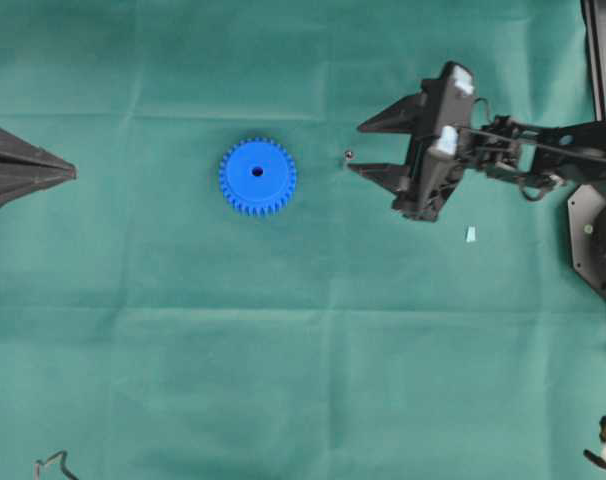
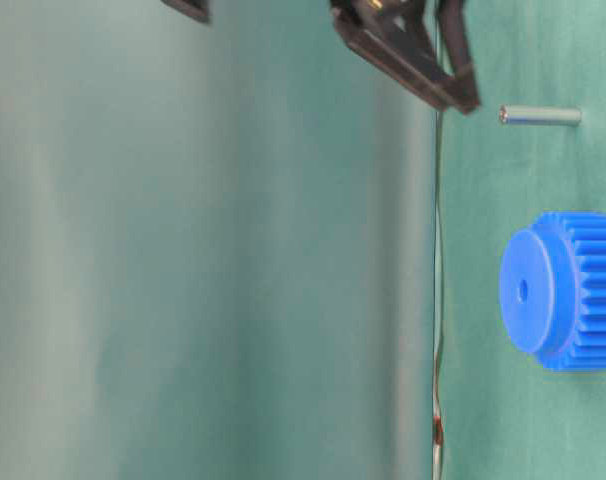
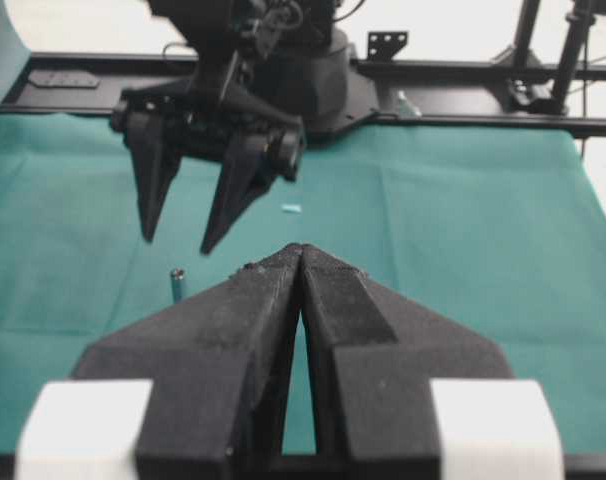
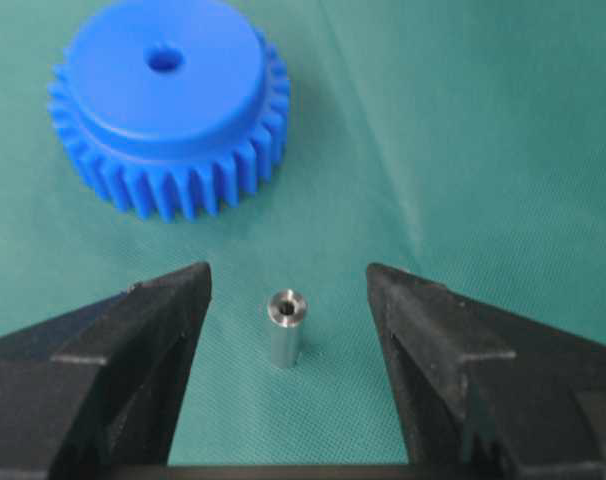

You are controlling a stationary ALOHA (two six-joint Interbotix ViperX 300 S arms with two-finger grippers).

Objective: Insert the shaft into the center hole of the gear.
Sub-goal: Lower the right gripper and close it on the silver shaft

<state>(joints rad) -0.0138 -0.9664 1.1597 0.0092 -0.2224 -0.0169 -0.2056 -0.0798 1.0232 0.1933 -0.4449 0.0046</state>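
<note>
The blue gear point(image 1: 257, 176) point(image 4: 168, 100) lies flat on the green cloth with its center hole point(image 1: 257, 172) point(image 4: 165, 62) facing up. To its right the small silver shaft point(image 1: 349, 155) point(image 4: 284, 327) point(image 2: 540, 116) stands upright on the cloth, touching nothing. My right gripper point(image 1: 357, 147) point(image 4: 288, 275) is open, one finger on each side of the shaft. In the table-level view its fingertips point(image 2: 463, 95) sit slightly above the shaft's top. My left gripper point(image 1: 73, 172) point(image 3: 301, 250) is shut and holds nothing, at the left edge, well away from the gear.
A small pale scrap point(image 1: 471, 234) point(image 3: 291, 209) lies on the cloth below the right arm. Black frame parts point(image 1: 598, 60) run along the right edge. A cable loop point(image 1: 53, 465) shows at the bottom left corner.
</note>
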